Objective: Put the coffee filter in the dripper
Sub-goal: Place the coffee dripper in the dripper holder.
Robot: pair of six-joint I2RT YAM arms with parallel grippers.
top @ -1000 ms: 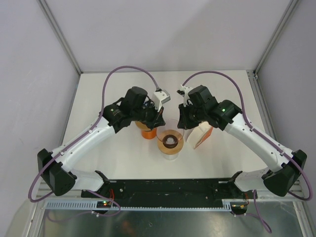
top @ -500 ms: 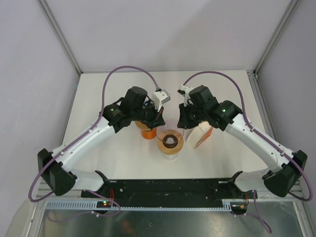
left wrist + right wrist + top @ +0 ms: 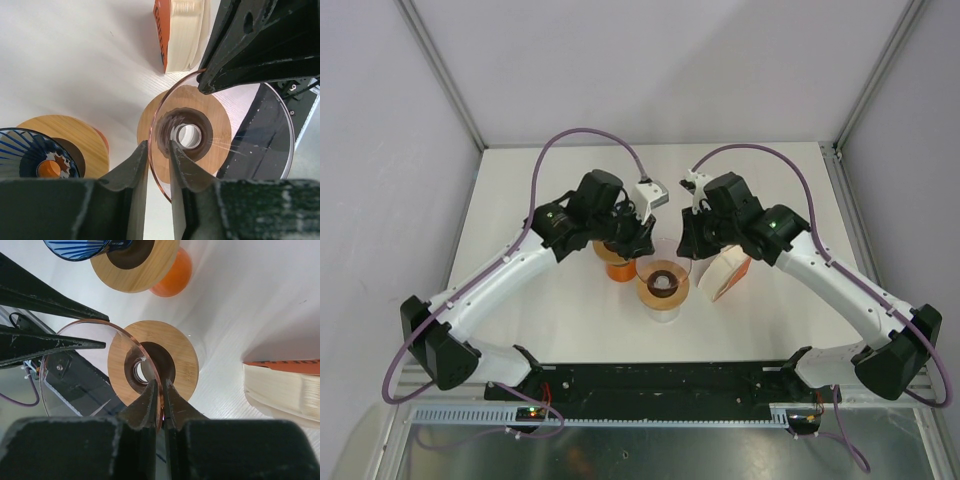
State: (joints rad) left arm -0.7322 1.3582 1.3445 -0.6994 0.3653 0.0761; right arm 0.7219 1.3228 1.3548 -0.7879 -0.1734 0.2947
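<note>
Loosening, left pincer point(image 3: 158, 148) now straddles dripper point(image 3: 218, 131) rim; right pincer point(image 3: 160, 386) pinches it.

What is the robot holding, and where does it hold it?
The right jaws pinch the clear dripper by its rim; the left jaws straddle the rim, apart.
</note>
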